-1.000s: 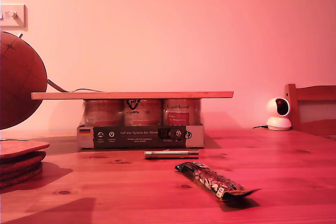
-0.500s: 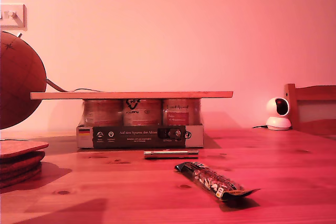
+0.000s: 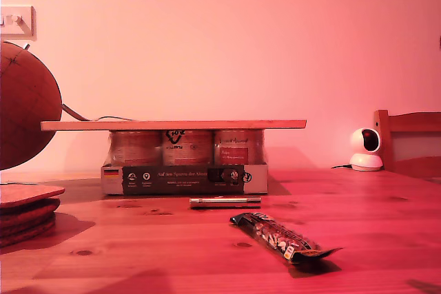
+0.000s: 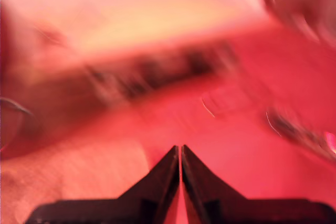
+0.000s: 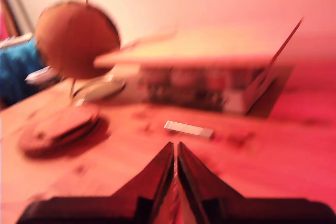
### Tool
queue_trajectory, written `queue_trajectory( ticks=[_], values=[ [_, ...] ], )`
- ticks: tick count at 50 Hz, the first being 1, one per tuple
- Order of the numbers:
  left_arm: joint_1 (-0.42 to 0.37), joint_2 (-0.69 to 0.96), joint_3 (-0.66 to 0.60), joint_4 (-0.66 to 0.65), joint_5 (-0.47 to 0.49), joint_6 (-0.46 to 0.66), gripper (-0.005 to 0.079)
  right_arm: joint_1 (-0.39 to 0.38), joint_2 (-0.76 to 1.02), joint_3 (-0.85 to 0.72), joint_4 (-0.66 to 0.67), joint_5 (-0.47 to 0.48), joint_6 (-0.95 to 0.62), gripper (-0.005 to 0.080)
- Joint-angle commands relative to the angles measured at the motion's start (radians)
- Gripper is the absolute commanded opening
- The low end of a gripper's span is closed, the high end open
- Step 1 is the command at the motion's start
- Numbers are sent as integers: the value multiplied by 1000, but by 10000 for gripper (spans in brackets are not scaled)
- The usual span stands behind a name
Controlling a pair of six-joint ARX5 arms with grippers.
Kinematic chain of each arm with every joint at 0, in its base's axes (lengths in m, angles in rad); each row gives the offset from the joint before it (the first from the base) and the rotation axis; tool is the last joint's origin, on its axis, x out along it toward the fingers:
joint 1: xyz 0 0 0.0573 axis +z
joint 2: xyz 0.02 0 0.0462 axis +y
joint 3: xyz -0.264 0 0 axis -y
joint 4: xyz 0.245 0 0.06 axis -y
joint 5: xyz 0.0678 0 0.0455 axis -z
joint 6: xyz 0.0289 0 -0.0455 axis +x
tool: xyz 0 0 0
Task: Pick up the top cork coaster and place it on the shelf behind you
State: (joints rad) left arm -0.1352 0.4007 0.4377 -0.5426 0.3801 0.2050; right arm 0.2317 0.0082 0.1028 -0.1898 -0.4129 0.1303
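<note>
The top cork coaster (image 3: 27,192) lies flat on a stack of thicker cork discs (image 3: 24,218) at the exterior view's left edge. In the second wrist view the same stack (image 5: 60,127) shows blurred, well ahead of my second gripper (image 5: 175,150), which is shut on nothing. The shelf (image 3: 172,124), a long light plank, rests on a pack of jars (image 3: 185,148) and also shows in the second wrist view (image 5: 194,51). My first gripper (image 4: 180,153) is shut and empty above the red tabletop, in a view too blurred to name things. Neither gripper shows in the exterior view.
A globe (image 3: 24,105) stands over the stack at the exterior view's left. A metal bar (image 3: 225,202) and a wrapped snack bar (image 3: 279,237) lie in front of the jar pack. A small white camera (image 3: 364,149) and a chair back (image 3: 410,142) are at the exterior view's right.
A shadow along the lower edge of the exterior view has slid toward that view's right. The coaster, shelf and other objects have not moved.
</note>
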Motion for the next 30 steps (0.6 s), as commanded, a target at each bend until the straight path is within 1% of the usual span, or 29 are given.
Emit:
queue_trajectory(
  ticks=[1,2,3,5,6,7,8,9,10,11,13,14,16,17,18,19,30],
  values=[
    [-15,47,34,-70,-1,214,-7,11,-6,13,5,-5,1,-12],
    [-19,62,45,-92,-4,259,1,13,-6,13,5,-5,1,-12],
    [-23,77,56,-112,-13,267,16,15,-6,13,6,-5,1,-12],
    [-30,105,72,-144,-32,365,62,18,-6,13,6,-5,1,-12],
    [-34,117,78,-158,-40,365,94,18,-6,13,6,-5,1,-12],
    [-38,128,83,-170,-47,415,130,18,-6,13,6,-5,1,-12],
    [-42,138,86,-177,-51,415,164,18,-6,13,5,-4,1,-12],
    [-46,147,87,-183,-52,476,210,18,-6,13,6,-4,1,-12],
    [-51,155,87,-185,-53,476,259,18,-6,13,6,-4,1,-12],
    [-55,162,87,-188,-53,531,309,18,-6,13,6,-4,1,-12],
    [-64,179,87,-191,-50,576,413,18,-6,13,6,-4,1,-12],
    [-70,188,87,-191,-47,606,452,18,-6,13,6,-4,1,-12],
    [-81,208,87,-190,-45,636,502,18,-6,13,5,-4,1,-12],
    [-86,216,87,-189,-48,663,516,18,-6,13,5,-3,1,-12],
    [-92,225,87,-186,-53,663,526,18,-6,13,6,-3,1,-12],
    [-96,235,87,-183,-59,701,527,18,-6,13,6,-3,1,-12],
    [-108,338,87,-107,-158,790,526,18,-6,13,5,3,1,-12]
  ],
)
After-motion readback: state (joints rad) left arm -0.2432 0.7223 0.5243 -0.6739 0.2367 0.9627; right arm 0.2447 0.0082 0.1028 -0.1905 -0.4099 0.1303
